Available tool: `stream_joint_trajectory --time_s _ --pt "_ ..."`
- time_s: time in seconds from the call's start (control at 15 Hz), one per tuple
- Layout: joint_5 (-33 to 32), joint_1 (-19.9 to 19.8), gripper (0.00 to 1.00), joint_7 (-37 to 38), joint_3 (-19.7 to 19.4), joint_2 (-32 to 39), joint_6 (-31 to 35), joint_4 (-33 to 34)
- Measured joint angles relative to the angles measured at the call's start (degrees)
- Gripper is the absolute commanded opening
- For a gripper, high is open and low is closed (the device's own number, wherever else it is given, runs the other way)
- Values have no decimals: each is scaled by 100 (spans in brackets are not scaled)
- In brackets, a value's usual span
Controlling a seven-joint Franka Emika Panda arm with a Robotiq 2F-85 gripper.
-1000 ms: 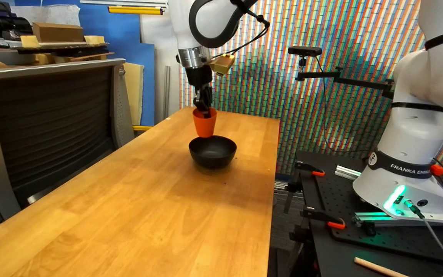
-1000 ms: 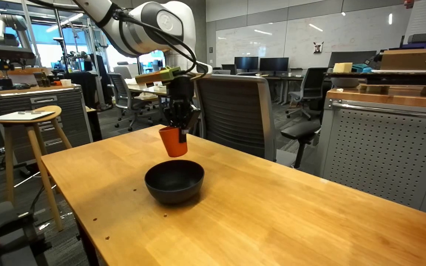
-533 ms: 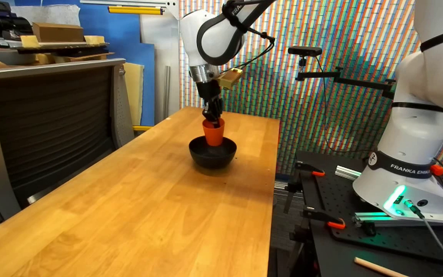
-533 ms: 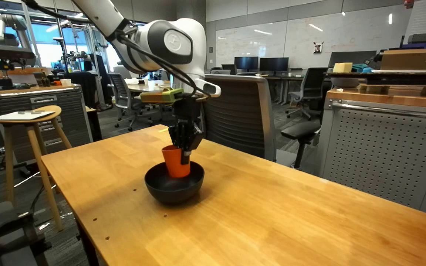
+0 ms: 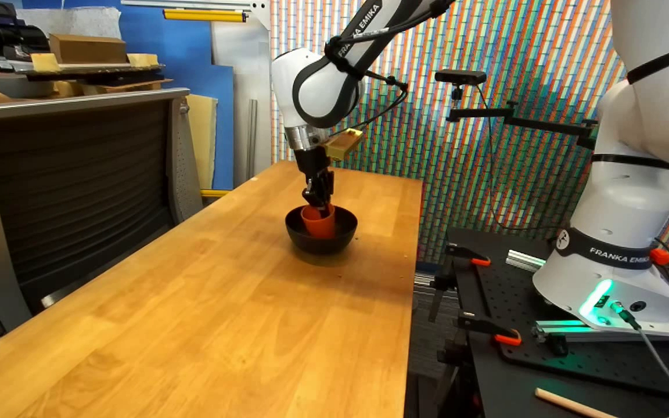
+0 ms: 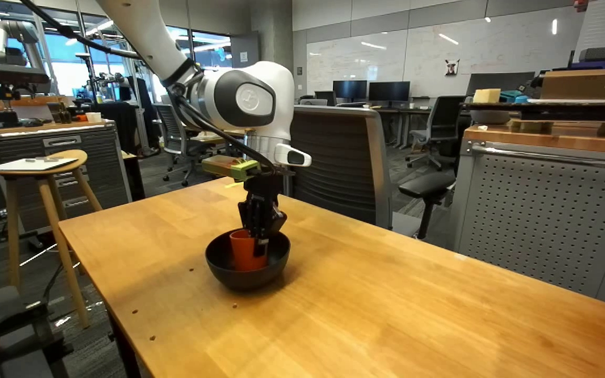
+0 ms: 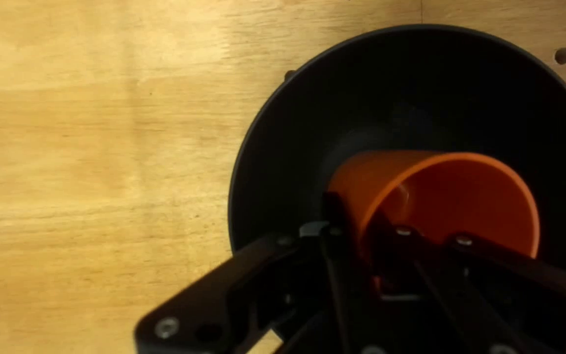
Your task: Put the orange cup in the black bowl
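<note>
I find the orange cup (image 6: pixel 243 257) inside the black bowl (image 6: pixel 243 281), as both exterior views confirm. The bowl stands upright on the wooden table (image 6: pixel 397 294). In the wrist view, my gripper (image 7: pixel 360 221) is releasing the cup's wall, with one finger within the mouth and the other against the outside. The cup's mouth faces up, and its lower part lies below the bowl's rim. Whether its base touches the bowl's floor, I cannot determine.
</note>
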Motion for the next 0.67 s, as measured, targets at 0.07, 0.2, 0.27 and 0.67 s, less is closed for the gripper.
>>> stream_joint_trajectory --time_s 0.07,0.2,0.27,0.67 --pt "3 0 55 -4 2 -12 10 13" --pt "3 1 69 -13 8 -87 20 25" --pt "-2 2 77 -17 9 -169 20 23" --pt "-505 84 100 -25 10 -1211 -189 -84"
